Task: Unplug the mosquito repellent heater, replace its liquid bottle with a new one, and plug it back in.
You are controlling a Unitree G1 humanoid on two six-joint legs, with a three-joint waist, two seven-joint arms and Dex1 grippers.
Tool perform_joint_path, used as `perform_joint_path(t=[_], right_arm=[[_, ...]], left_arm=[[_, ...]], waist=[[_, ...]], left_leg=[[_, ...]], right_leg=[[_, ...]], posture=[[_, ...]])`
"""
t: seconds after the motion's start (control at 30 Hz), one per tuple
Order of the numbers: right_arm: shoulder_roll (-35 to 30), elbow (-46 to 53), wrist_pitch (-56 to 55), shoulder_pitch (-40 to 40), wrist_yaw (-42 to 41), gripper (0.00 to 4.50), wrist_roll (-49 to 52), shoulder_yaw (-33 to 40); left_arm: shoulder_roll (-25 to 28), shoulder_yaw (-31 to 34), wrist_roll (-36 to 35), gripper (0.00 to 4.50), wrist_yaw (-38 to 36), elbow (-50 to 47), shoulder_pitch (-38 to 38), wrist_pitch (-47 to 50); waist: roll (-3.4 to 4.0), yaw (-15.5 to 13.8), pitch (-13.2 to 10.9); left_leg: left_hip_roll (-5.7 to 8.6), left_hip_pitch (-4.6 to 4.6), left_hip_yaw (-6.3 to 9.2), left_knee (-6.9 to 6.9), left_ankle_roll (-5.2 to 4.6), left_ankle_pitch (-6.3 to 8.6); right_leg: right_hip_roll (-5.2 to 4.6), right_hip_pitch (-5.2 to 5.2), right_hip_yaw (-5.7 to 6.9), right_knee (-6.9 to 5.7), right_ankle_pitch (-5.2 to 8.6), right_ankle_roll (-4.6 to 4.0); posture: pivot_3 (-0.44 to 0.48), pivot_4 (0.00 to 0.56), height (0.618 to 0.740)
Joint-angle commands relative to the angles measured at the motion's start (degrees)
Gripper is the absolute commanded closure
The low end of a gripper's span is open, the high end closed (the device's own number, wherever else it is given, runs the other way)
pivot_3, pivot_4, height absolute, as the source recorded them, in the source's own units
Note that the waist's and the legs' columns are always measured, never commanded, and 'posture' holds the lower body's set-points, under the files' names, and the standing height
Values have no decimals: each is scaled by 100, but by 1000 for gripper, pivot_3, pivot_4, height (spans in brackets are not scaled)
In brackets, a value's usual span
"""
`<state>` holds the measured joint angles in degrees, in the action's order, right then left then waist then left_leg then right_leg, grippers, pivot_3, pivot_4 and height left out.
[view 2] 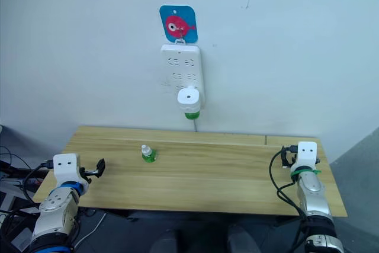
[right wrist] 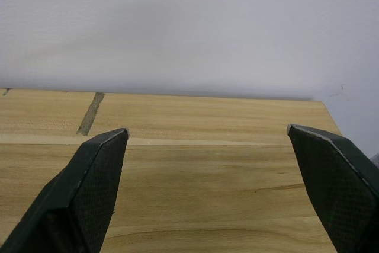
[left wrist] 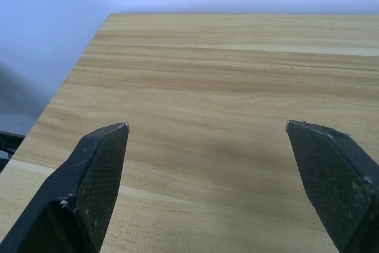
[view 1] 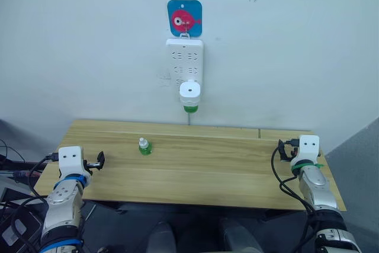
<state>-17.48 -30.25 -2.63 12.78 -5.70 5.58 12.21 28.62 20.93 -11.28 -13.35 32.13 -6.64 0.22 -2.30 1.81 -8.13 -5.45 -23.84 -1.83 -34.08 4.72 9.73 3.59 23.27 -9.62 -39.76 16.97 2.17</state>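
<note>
Left eye view: heater (view 1: 189, 92) plugged in power strip (view 1: 184, 57), bottle end down; both grippers spread, empty.

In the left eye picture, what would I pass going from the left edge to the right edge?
Left gripper → small green bottle on the wooden table → mosquito repellent heater plugged into the white power strip on the wall → right gripper.

Left tool (left wrist: 207, 146) hovers over the tabletop's (view 1: 195, 170) left end, fingers (left wrist: 89, 188) spread wide, holding nothing; right tool (right wrist: 207, 146) hovers over its right end, fingers (right wrist: 331, 176) likewise wide apart and empty; both forearms angle up from below its near edge.
</note>
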Motion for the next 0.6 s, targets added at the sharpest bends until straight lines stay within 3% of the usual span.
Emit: perform_joint_path(t=[0.03, 0.6], right_arm=[[-87, 53, -100, 100, 25, 16, -31, 63], [-42, 119, -50, 78, 30, 16, -17, 28]], left_arm=[[85, 57, 84, 0, 67, -165, 49, -59], [39, 124, -76, 0, 36, -246, 34, -2]], waist=[[0, 0, 0], [0, -1, -1]], left_leg=[[0, 0, 0, 0, 0, 0], [0, 1, 1, -1, 0, 0]], right_leg=[[0, 0, 0, 0, 0, 0], [0, 0, 0, -2, 1, 1]], posture=[[105, 130, 740], [108, 144, 740]])
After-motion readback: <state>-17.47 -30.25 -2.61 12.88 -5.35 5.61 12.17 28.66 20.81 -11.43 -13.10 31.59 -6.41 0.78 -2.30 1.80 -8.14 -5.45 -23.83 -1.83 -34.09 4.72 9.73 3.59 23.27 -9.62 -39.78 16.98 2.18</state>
